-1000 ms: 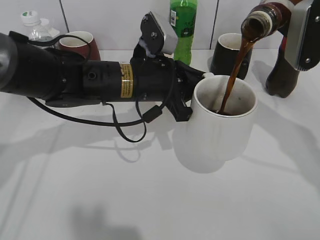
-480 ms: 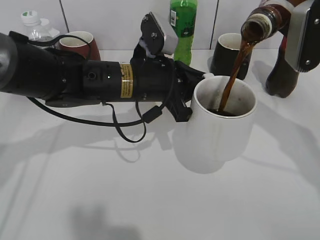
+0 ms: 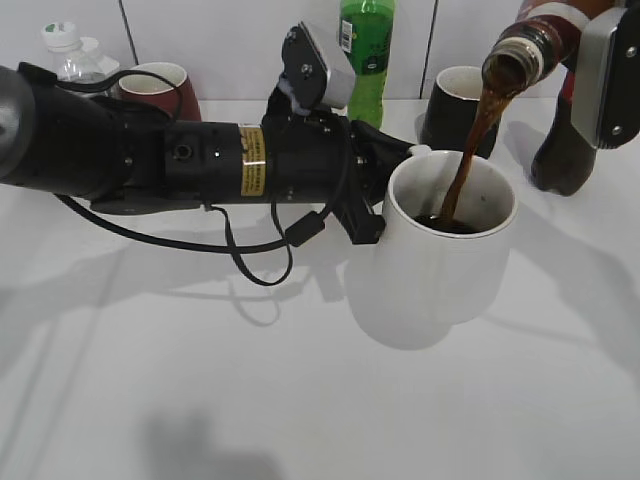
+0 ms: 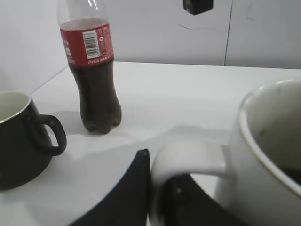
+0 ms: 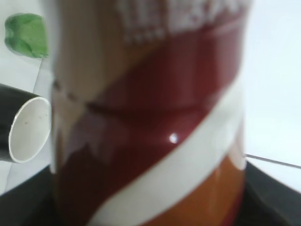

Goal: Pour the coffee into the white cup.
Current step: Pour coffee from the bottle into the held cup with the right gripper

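The white cup (image 3: 445, 270) is held above the table's middle right with dark coffee inside. My left gripper (image 3: 375, 200) is shut on the cup's handle (image 4: 188, 157). My right gripper (image 3: 600, 70) is shut on a coffee bottle (image 3: 530, 45) with a red, white and orange label (image 5: 150, 117), tilted above the cup at the top right. A brown stream (image 3: 465, 150) runs from the bottle's mouth into the cup. The right wrist view is filled by the bottle, and its fingers are hidden.
A black mug (image 3: 458, 105) stands behind the white cup; it also shows in the left wrist view (image 4: 21, 141). A cola bottle (image 4: 91, 70) stands at the right rear. A green bottle (image 3: 365, 60), a red-brown cup (image 3: 158, 88) and a clear bottle (image 3: 70, 55) line the back wall.
The coffee keeps pouring and the level in the white cup has risen slightly. The bottle has shifted a little. The left arm has not moved.
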Motion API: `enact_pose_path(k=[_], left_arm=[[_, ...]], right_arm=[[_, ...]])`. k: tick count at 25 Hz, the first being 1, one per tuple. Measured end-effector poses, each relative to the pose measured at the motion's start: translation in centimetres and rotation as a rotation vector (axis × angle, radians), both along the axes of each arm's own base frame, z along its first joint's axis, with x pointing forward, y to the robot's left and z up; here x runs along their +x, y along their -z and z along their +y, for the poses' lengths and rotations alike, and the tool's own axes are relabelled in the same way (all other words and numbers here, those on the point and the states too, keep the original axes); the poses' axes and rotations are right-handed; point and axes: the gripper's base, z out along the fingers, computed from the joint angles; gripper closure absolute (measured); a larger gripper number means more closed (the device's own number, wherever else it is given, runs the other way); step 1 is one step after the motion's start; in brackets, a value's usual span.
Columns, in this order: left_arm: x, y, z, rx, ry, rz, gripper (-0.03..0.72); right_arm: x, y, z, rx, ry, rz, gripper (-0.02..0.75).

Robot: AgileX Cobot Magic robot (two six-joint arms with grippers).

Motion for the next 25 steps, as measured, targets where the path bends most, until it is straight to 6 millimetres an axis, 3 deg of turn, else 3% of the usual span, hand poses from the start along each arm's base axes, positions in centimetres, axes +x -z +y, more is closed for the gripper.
enact_pose_path(k=[25], left_arm=[[-0.08,-0.10,-0.04,-0.011,0.010,-0.002,0.646]], right_arm=[[0.05,-0.10,-0.04,-0.020,0.002,-0.028,0.210]])
